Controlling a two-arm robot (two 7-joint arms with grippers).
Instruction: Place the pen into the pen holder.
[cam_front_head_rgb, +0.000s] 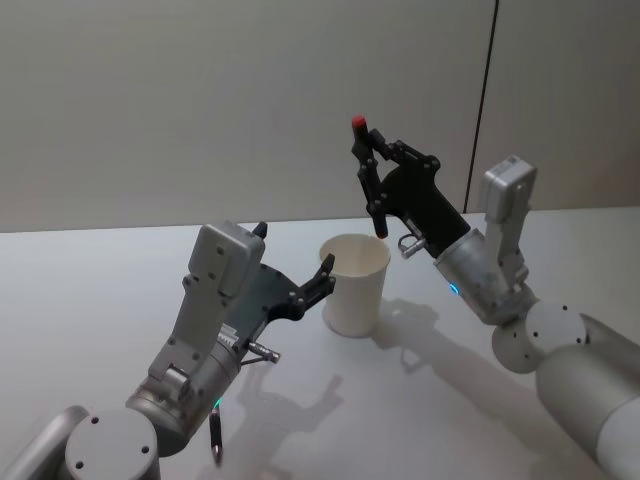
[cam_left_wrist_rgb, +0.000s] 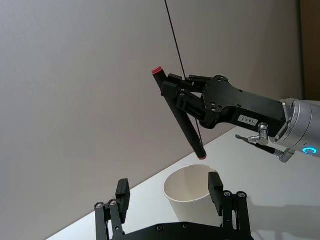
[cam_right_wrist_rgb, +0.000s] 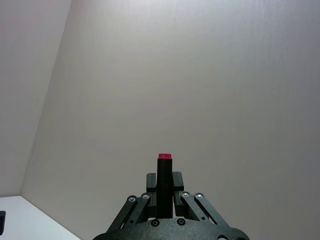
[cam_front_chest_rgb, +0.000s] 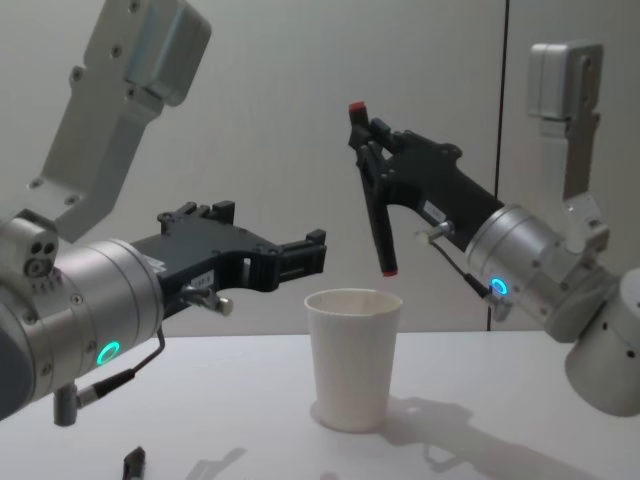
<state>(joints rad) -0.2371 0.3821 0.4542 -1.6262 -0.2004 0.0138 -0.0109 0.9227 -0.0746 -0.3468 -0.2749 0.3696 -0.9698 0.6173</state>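
Chest view puts the right gripper (cam_front_chest_rgb: 368, 140) at upper centre, its fingers closed narrowly on a black pen (cam_front_chest_rgb: 381, 232) whose red end points up. The pen hangs tilted, its lower tip above the mouth of the white paper cup (cam_front_chest_rgb: 350, 360) and not inside it. The cup stands upright at lower centre on a plain white table (cam_front_chest_rgb: 220, 410). The left gripper (cam_left_wrist_rgb: 169, 185), spread wide and holding nothing, hovers just left of the cup's rim. A small white label (cam_left_wrist_rgb: 246, 120) on the right gripper carries print too small to read. Behind is a bare grey-beige wall (cam_front_chest_rgb: 260, 90) crossed by one dark vertical seam (cam_front_chest_rgb: 507, 60).
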